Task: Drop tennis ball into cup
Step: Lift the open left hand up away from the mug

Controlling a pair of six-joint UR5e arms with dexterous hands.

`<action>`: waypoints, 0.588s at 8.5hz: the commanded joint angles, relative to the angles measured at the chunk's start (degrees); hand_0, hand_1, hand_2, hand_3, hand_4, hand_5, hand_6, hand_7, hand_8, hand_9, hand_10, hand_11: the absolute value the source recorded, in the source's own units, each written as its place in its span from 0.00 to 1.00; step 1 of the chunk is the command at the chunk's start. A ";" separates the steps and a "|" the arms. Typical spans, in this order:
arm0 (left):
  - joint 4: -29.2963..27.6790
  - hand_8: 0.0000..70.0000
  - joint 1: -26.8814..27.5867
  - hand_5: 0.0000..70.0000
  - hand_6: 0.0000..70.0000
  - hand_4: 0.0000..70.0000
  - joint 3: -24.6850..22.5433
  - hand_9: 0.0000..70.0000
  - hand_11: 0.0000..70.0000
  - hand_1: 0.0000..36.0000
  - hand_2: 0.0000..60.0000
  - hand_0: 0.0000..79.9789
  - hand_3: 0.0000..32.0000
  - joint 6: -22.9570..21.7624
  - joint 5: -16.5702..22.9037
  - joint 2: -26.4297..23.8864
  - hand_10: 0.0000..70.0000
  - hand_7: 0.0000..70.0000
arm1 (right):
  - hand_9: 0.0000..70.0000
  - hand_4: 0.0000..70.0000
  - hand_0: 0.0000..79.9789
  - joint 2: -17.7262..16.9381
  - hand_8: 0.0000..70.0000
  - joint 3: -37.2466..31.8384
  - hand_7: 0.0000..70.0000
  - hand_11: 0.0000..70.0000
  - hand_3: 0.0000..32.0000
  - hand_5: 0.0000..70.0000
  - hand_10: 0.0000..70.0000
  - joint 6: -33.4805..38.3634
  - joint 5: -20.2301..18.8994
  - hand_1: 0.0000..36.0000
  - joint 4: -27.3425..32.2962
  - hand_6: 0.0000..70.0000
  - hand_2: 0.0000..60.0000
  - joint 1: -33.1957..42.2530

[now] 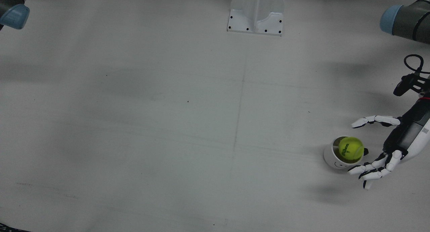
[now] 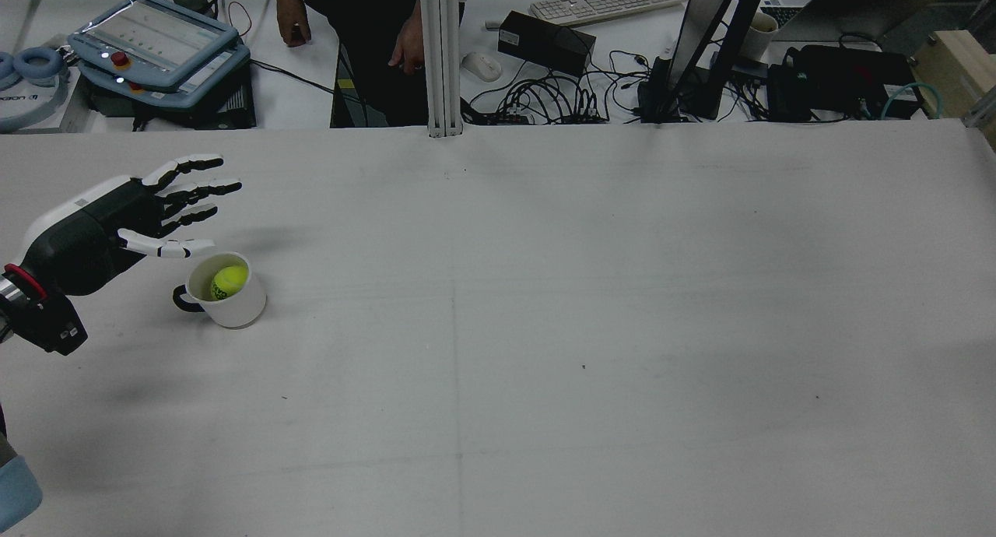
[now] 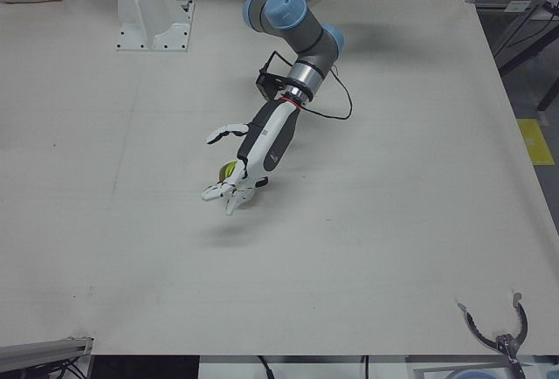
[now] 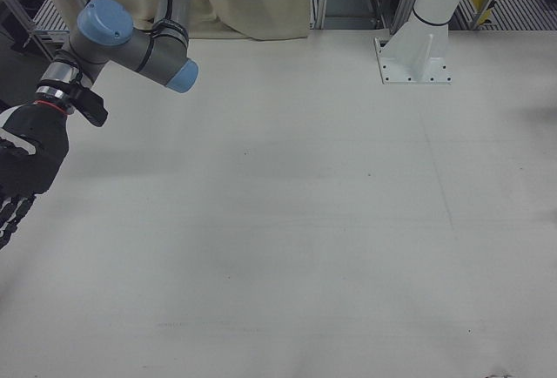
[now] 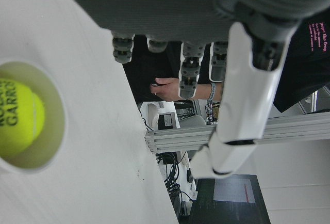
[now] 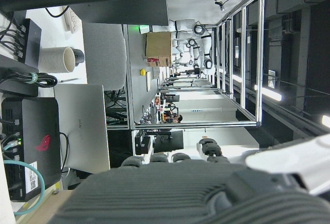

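On the bare white table (image 2: 545, 327) the ball (image 2: 229, 282) already sits in the cup (image 2: 233, 307); our left hand (image 2: 132, 218), empty with fingers spread at its ten o'clock, could tip it if we retreat carelessly.

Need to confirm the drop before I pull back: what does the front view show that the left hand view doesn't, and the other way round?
Front view only: the left hand spread open beside the cup, holding nothing, and the cup's dark handle. Left hand view only: lettering on the tennis ball, and a person past the table's edge. Both: the ball sitting inside the white cup.
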 commanded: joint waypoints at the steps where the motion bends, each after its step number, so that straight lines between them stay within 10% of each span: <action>1: 0.03 0.00 -0.03 0.27 0.06 0.00 -0.11 0.01 0.15 1.00 1.00 0.84 0.00 -0.05 -0.05 0.17 0.06 0.16 | 0.00 0.00 0.00 0.00 0.00 0.00 0.00 0.00 0.00 0.00 0.00 0.00 0.00 0.00 0.00 0.00 0.00 -0.01; 4: 2.14 0.04 -14.97 0.31 0.26 0.00 -2.48 0.01 0.15 1.00 1.00 0.80 0.00 2.39 3.80 -0.36 0.06 0.14 | 0.00 0.00 0.00 0.00 0.00 0.00 0.00 0.00 0.00 0.00 0.00 0.00 0.00 0.00 0.00 0.00 0.00 -0.01; 5: 2.14 0.00 -22.46 0.40 0.04 0.00 -1.78 0.01 0.15 1.00 1.00 0.79 0.06 3.54 4.95 -0.19 0.06 0.15 | 0.00 0.00 0.00 0.00 0.00 0.00 0.00 0.00 0.00 0.00 0.00 0.00 0.00 0.00 0.00 0.00 0.00 -0.01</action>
